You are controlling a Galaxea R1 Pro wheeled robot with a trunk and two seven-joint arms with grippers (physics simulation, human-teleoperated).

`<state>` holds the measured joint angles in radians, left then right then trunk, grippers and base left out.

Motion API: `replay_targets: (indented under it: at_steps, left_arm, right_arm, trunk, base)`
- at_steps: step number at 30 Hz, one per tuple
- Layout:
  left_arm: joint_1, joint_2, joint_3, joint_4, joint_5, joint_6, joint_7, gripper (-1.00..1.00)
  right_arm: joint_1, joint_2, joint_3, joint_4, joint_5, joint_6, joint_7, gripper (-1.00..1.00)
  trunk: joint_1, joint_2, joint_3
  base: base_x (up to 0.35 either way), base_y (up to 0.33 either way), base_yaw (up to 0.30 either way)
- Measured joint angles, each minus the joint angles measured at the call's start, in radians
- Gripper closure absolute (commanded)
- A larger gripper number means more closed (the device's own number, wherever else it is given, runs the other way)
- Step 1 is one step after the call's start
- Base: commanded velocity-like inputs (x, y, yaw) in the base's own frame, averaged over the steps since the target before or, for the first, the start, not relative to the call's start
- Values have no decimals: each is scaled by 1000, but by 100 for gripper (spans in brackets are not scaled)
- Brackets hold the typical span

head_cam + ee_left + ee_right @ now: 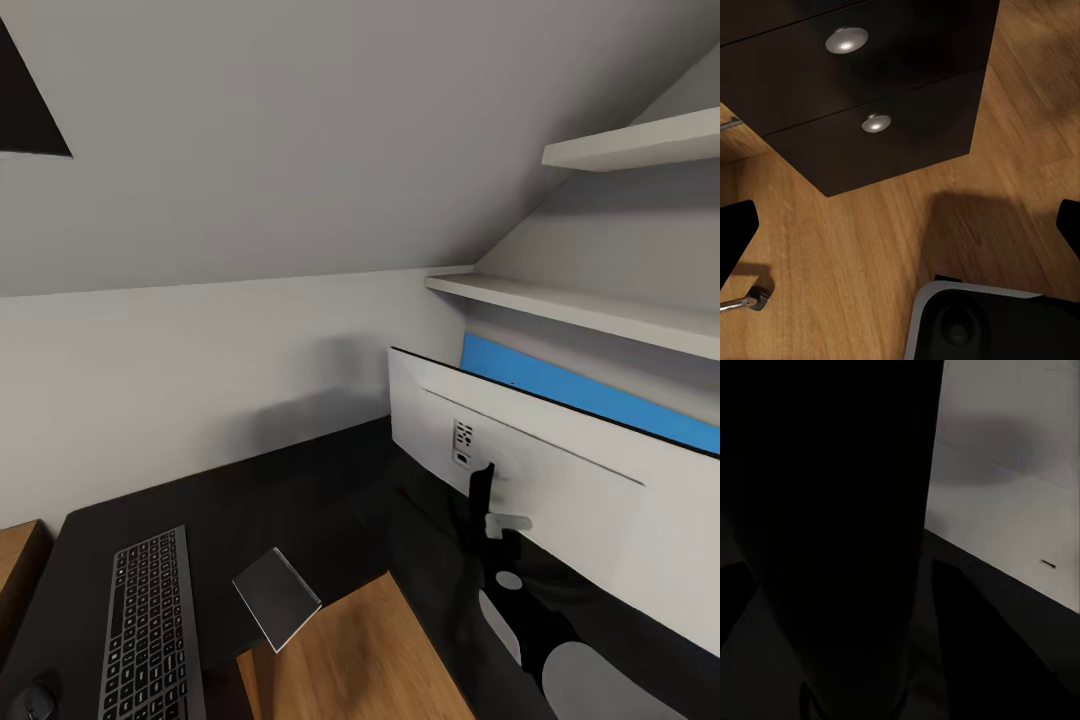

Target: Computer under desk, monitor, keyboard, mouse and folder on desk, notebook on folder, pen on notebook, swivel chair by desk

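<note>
The monitor [560, 500] shows its pale back, tilted above the glossy black desk [300, 500]. Its slim black stand arm [481, 495] runs down its middle. My right gripper [498, 522] is at that stand arm, and the frames do not show how its jaws stand. In the right wrist view a black surface [832, 540] sits very close. A bright blue strip, apparently a panel on the wall [590, 392], shows beyond the monitor's top edge. The keyboard [150, 630] lies near the desk's front left, with the mouse [35, 700] beside it. My left gripper [900, 232] hangs open over the wood floor, nothing between its fingers.
A dark grey notebook-like thing lies on the desk's front edge. The black drawer unit [870, 112] with silver knobs stands close ahead of my left gripper. A chrome chair leg [742, 301] and my own base [982, 322] are below. White shelves [600, 310] jut out above the monitor.
</note>
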<state>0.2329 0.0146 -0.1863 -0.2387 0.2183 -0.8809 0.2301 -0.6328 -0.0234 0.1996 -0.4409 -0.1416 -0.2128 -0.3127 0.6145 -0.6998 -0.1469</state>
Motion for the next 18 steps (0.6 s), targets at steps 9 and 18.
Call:
replay_targets:
  at_steps: [9,18]
  left_arm:
    - [0,0,0,0,0,0,0,-100]
    - [0,0,0,0,0,-2,0,-100]
  right_arm:
    - [0,-2,1,0,-4,-1,3,100]
    - [0,-3,0,0,-2,-1,4,100]
  trunk:
    - [0,0,0]
    - [0,0,0]
  base:
    - [0,0,0]
    - [0,0,0]
